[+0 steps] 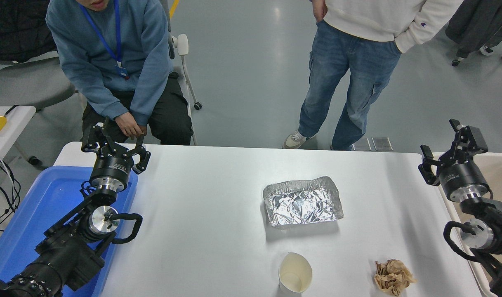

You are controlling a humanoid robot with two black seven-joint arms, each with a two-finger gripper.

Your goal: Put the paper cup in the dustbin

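Note:
The paper cup (pixel 295 273) stands upright at the table's near edge, right of centre, its cream inside showing. The beige dustbin (pixel 498 173) sits off the table's right edge, mostly hidden behind my right arm. My right gripper (pixel 444 144) is open and empty, raised at the table's right edge over the bin's near rim, far from the cup. My left gripper (pixel 112 144) is open and empty, parked at the far left above the blue tray's edge.
A silver foil tray (pixel 302 201) lies at the table's middle. A crumpled brown paper ball (pixel 393 277) lies right of the cup. A blue plastic tray (pixel 48 206) sits at the left. One person sits and another stands at the far side.

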